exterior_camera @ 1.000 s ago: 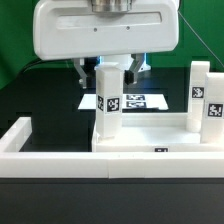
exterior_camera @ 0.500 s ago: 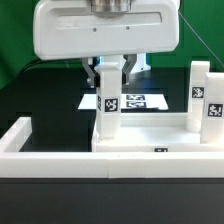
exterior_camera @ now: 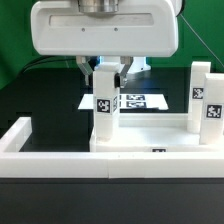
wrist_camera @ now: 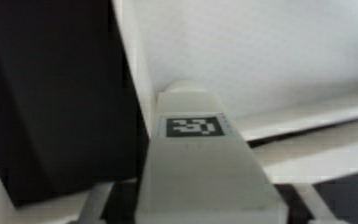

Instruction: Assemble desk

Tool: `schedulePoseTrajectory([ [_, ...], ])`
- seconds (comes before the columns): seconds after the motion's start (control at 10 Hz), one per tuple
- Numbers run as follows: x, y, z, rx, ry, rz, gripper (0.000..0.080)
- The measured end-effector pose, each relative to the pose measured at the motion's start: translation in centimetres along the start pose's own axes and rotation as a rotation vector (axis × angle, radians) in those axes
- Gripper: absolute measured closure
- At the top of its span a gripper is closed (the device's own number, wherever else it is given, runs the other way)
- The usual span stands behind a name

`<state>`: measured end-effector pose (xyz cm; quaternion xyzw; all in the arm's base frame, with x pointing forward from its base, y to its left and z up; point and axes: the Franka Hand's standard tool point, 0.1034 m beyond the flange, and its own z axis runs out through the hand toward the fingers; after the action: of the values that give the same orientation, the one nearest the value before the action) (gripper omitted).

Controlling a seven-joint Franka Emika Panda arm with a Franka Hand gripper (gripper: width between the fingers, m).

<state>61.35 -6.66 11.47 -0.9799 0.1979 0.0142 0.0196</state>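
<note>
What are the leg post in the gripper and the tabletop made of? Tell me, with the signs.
Leg post: looks like white moulded plastic, matt, with flat square faces; its black-and-white tag seems printed or stuck on.
Tabletop: apparently the same white plastic, smooth and uniform with a raised rim. Painted wood cannot be ruled out.

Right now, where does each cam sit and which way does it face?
Exterior view: low, level with the table, facing the desk side-on; the arm's white head and gripper show above.
Wrist view: on the wrist, looking down the leg; both gripper fingers show at the bottom edge.
Shared: that tagged leg, fingers closed on it.
</note>
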Motion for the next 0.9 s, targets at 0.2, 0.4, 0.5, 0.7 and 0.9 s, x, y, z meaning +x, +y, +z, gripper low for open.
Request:
schedulePoseTrajectory([
  [0.2, -0.01, -0.09, 0.05, 0.019, 0.000, 0.289, 0.0512],
  [0.4, -0.07, -0.03, 0.05, 0.020, -0.014, 0.555, 0.0511],
  [0.5, -0.06, -0.03, 0.07, 0.019, -0.015, 0.640, 0.0511],
  [0.7, -0.04, -0.07, 0.07, 0.019, -0.015, 0.716, 0.0510],
  [0.9, -0.07, -0.08, 0.12, 0.018, -0.016, 0.707, 0.0282],
])
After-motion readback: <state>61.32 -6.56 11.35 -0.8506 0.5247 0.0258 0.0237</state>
